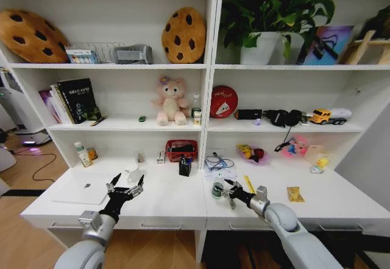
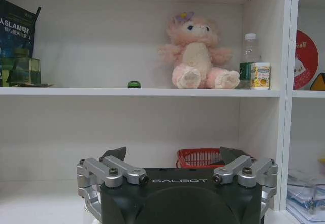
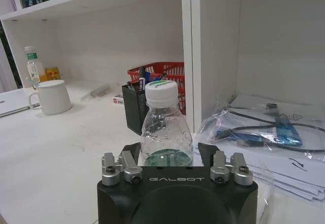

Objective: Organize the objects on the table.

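Observation:
On the white table (image 1: 164, 205), a small clear bottle (image 1: 217, 186) (image 3: 163, 127) with a white, green-printed cap stands upright. My right gripper (image 1: 230, 194) (image 3: 170, 150) is open, one finger on either side of the bottle. The left gripper (image 1: 128, 179) (image 2: 172, 153) hovers open and holds nothing, just in front of a white mug (image 1: 133, 174). A silver laptop (image 1: 82, 190) lies closed at the left. A yellow ruler (image 1: 249, 184) lies right of the bottle. A black pen holder (image 1: 184, 166) (image 3: 133, 107) stands behind it. A tiny green item (image 1: 142, 118) (image 2: 134, 84) sits on the shelf.
A red basket (image 1: 181, 150) (image 3: 162, 71) stands at the back of the table by the shelf divider. Bagged cables on papers (image 1: 216, 162) (image 3: 264, 127) lie right of it. A pink plush bear (image 1: 171, 101) sits on the shelf above. A yellow packet (image 1: 295, 194) lies at the right.

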You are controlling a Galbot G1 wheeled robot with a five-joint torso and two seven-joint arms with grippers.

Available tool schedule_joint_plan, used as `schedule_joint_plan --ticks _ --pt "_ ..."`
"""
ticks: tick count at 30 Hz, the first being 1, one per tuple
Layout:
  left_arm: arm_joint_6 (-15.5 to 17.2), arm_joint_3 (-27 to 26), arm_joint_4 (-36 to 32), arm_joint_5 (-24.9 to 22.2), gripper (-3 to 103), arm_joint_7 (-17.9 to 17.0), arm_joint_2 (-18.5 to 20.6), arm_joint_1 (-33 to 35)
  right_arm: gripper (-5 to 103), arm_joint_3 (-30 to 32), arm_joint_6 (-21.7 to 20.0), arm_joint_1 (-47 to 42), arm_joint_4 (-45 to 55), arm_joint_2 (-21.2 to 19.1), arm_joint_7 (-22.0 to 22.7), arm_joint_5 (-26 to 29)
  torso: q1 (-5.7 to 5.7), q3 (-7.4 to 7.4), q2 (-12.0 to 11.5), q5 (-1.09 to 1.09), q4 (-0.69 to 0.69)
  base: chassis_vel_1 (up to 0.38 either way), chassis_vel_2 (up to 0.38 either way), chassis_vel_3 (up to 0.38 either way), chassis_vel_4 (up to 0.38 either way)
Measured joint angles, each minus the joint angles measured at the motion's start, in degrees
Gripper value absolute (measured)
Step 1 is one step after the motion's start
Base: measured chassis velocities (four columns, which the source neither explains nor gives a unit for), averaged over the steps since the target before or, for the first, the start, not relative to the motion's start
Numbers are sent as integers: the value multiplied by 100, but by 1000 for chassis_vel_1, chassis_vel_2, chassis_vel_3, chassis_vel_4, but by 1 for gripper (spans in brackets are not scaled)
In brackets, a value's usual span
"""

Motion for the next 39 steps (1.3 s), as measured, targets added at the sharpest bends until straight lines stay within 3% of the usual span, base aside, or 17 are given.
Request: schedule_joint_plan --ticks 1,11,12,13,19,21,22,23,24,25,26,28,33,36,39 --pt "0 0 0 0 100 0 0 0 60 44 59 -81 60 -10 -20 15 0 0 0 0 -1 0 0 0 0" --pt "0 0 0 0 100 0 0 0 31 500 95 -948 1303 -173 -14 75 0 -1 0 0 0 0 0 0 0" --pt "0 0 0 0 100 -1 0 -1 22 740 -196 -1563 2226 -252 373 138 0 -1 0 1 0 0 0 0 0" --pt "0 -1 0 0 100 -2 0 0 19 843 -421 -2003 2691 -287 514 210 0 -1 0 -2 0 0 0 0 0" --pt "0 -1 0 0 100 -3 0 0 15 908 -649 -2507 3123 -297 713 265 0 -1 1 -2 -2 0 0 0 0" --pt "0 2 0 0 100 0 0 0 15 923 -1033 -3125 3565 -296 1240 394 -1 -2 1 -1 -3 0 0 0 0" --pt "0 2 0 0 100 0 0 0 15 923 -1033 -3125 3565 -296 1240 394 -1 -2 1 -1 -3 0 0 0 0" --pt "0 1 0 0 100 0 0 0 15 849 -1488 -3464 3802 -270 1877 576 -1 -2 2 -2 -3 0 0 0 0" --pt "0 1 0 0 100 -1 0 0 15 781 -1696 -3514 3817 -252 2233 667 -1 -1 2 0 -1 0 0 0 0" --pt "0 1 0 0 100 -1 0 0 15 781 -1696 -3514 3817 -252 2233 667 -1 -1 2 0 -1 0 0 0 0" --pt "0 1 0 0 100 -1 0 0 15 696 -2161 -3489 3722 -249 2853 1018 -1 -1 1 0 0 0 0 0 0" --pt "0 0 0 0 100 -1 0 0 15 546 -2437 -3379 3404 -207 3259 1319 -1 -1 1 0 0 0 0 0 0" --pt "0 0 0 0 100 -1 0 0 15 309 -2653 -3310 2906 -32 3430 1562 -1 0 1 0 -1 0 0 0 0" --pt "0 0 0 0 100 -1 0 0 15 45 -2648 -3288 2461 59 3821 2015 -1 0 1 2 0 0 0 0 0" --pt "0 0 0 0 100 -1 0 0 15 -48 -2692 -3299 2145 64 3931 2341 -1 0 0 -1 -1 0 0 0 0"
